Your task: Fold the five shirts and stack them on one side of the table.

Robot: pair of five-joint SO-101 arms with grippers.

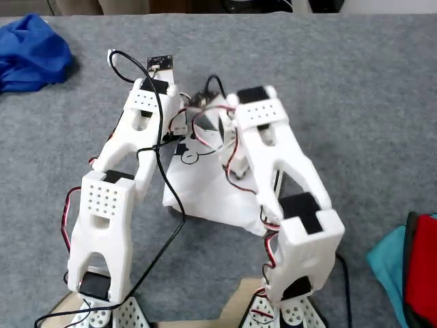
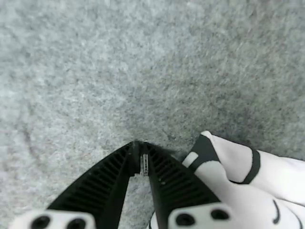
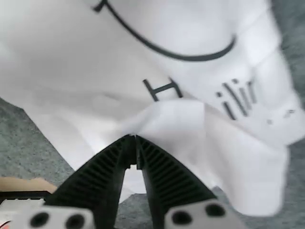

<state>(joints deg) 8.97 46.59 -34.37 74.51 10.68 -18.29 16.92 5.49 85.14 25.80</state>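
Note:
A white shirt (image 1: 212, 191) with black print lies crumpled mid-table under both arms. In the right wrist view my right gripper (image 3: 133, 139) is shut, its tips pinching a raised fold of the white shirt (image 3: 190, 62). In the left wrist view my left gripper (image 2: 138, 144) is shut with nothing in it, over the bare grey table just beside a black-trimmed sleeve of the shirt (image 2: 228, 157). A blue shirt (image 1: 31, 51) lies bunched at the far left corner. A teal shirt (image 1: 389, 263) and a red shirt (image 1: 423, 266) sit at the near right edge.
The table (image 1: 355, 102) has a grey felt-like cover. The left arm (image 1: 109, 205) and right arm (image 1: 287, 184) stand close together, with a black cable (image 1: 164, 178) looping across the shirt. A wooden base (image 1: 239, 304) lies at the near edge.

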